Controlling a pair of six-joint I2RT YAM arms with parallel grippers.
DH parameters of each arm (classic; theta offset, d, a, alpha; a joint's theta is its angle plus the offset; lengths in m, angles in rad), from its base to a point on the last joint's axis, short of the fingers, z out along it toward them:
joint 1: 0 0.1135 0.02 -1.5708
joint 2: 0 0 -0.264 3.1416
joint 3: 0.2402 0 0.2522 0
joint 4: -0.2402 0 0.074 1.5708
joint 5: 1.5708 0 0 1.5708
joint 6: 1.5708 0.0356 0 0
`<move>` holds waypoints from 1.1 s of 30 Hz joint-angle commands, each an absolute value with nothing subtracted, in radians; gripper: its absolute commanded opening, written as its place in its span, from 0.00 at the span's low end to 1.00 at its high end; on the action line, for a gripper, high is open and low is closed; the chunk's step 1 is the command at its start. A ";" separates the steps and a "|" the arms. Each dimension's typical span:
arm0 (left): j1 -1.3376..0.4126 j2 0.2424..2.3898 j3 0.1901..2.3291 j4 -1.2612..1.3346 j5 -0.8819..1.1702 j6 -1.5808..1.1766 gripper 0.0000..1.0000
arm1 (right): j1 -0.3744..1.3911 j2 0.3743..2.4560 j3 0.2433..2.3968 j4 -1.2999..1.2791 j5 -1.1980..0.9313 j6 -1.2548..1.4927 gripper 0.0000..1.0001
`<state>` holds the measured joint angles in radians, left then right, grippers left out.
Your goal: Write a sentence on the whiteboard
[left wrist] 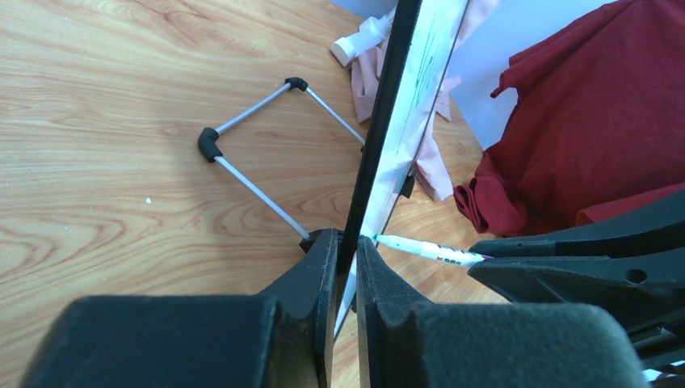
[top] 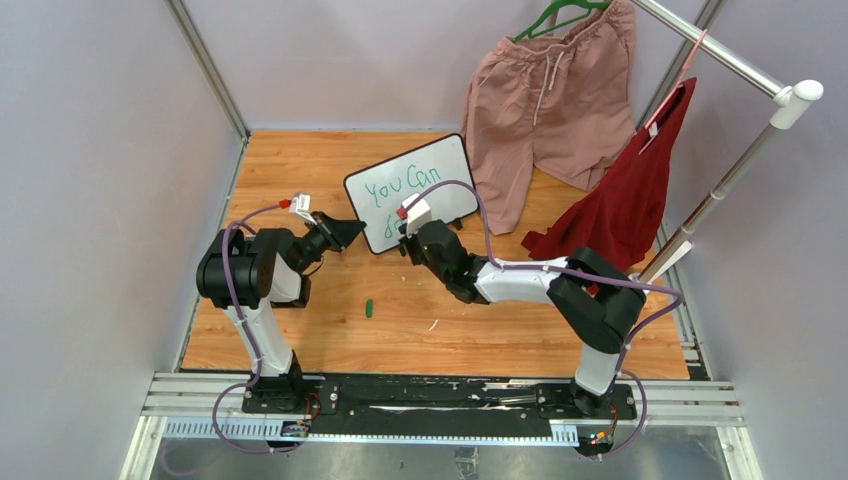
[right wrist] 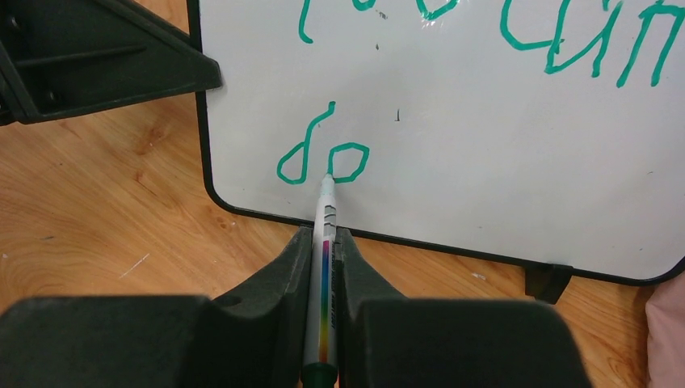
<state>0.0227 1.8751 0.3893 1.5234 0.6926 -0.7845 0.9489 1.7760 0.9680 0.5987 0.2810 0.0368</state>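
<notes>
**Two words short, and the board rests on a thin stand**

The small white whiteboard with a thin black frame [top: 415, 190] stands tilted near the back of the wooden surface [top: 300, 170], propped on a wire stand. The left gripper [left wrist: 347, 242] is closed on the board's left edge, one finger on each face. The right gripper [right wrist: 325, 238] is closed on a slim white marker with a rainbow stripe [right wrist: 326, 267], whose tip touches the board at the "o" of "do".

The green handwritten sentence [top: 400, 185] reads "You Can" above and "do" below, low in the left corner.

Risks, as I judge them:
- Pressing too hard could push the board back on its stand or twist it in the left gripper's narrow pinch, which would skew the strokes.
- The marker could slide in the jaws and leave faint or broken lines.
- The low second line could run onto the frame.

Count: one board, one marker, two grippers, three written words, one small green piece [top: 369, 307] lying loose on the surface, possibly a cap, one pair of pink shorts [top: 545, 100] and one dark red garment [top: 630, 200].
</notes>
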 commanded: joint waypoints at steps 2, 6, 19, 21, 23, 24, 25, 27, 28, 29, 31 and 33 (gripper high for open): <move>0.017 1.894 0.385 1.557 0.692 -0.769 0.00 | 0.959 1.741 0.937 0.617 0.314 0.043 0.00; 0.017 1.894 0.386 1.557 0.692 -0.769 0.00 | 0.959 1.661 0.916 0.635 0.309 0.044 0.00; 0.017 1.894 0.385 1.557 0.692 -0.768 0.00 | 0.794 1.539 0.879 0.654 0.267 0.125 0.00; 0.017 1.896 0.387 1.557 0.692 -0.769 0.00 | 0.759 1.531 0.872 0.668 0.207 0.147 0.00; 0.018 1.896 0.387 1.558 0.692 -0.770 0.00 | 0.745 1.536 0.873 0.680 0.157 0.131 0.00; 0.018 1.896 0.387 1.558 0.693 -0.770 0.00 | 0.745 1.542 0.874 0.688 0.137 0.124 0.00; 0.018 1.896 0.387 1.559 0.692 -0.770 0.00 | 0.745 1.550 0.874 0.696 0.119 0.123 0.00; 0.018 1.896 0.386 1.559 0.692 -0.770 0.00 | 0.746 1.565 0.874 0.710 0.096 0.134 0.00; 0.018 1.896 0.385 1.559 0.692 -0.770 0.00 | 0.749 1.574 0.875 0.714 0.088 0.139 0.00; 0.018 1.896 0.385 1.558 0.692 -0.770 0.00 | 0.751 1.581 0.876 0.715 0.086 0.138 0.00; 0.018 1.895 0.386 1.559 0.692 -0.770 0.00 | 0.764 1.591 0.879 0.715 0.087 0.120 0.00; 0.018 1.897 0.387 1.558 0.692 -0.771 0.00 | 0.778 1.599 0.880 0.714 0.098 0.096 0.00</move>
<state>0.0223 1.8751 0.3897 1.5238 0.6933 -0.7845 0.7532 1.5749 0.8829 0.6731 0.1207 0.1162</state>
